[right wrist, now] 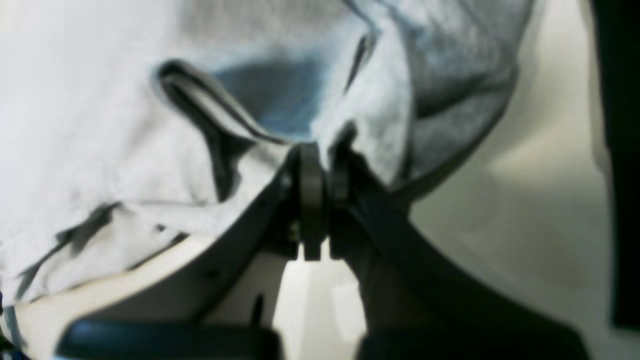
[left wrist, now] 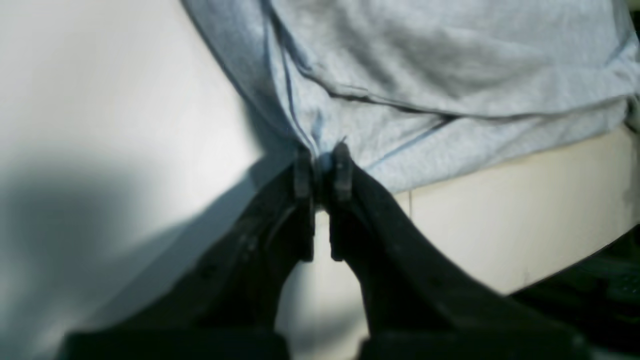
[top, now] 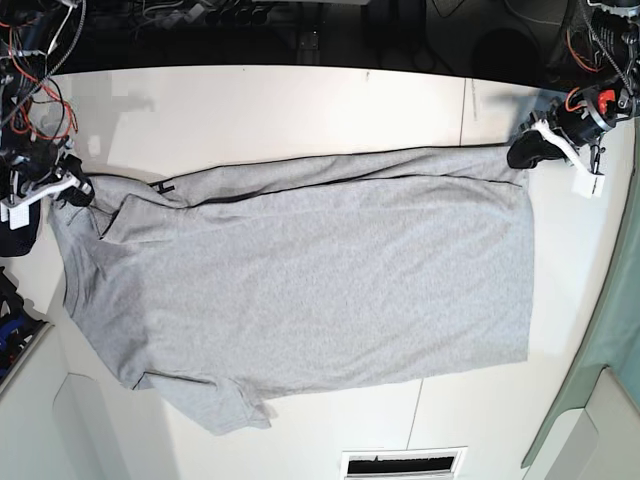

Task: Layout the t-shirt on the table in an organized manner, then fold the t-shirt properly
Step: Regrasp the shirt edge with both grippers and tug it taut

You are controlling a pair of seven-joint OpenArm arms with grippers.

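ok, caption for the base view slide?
Both grippers pinch opposite ends of the t-shirt spread across the table.

Both grippers (left wrist: 323, 172) (right wrist: 325, 170) had black tapering fingers; in the base view, red wiring (top: 40, 95) ran along each arm.

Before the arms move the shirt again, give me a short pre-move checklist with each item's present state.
1. Left gripper shut on the t-shirt edge: ok.
2. Right gripper shut on the shirt: ok.
3. Both grips sit at opposite ends of the far edge: ok.
4. Far edge lies flat: not ok, a strip is folded over along it.
5. Near sleeve lies flat: not ok, it is crumpled.
6. Shirt wholly on the table: ok, its end by the right gripper stops short of the table's edge.
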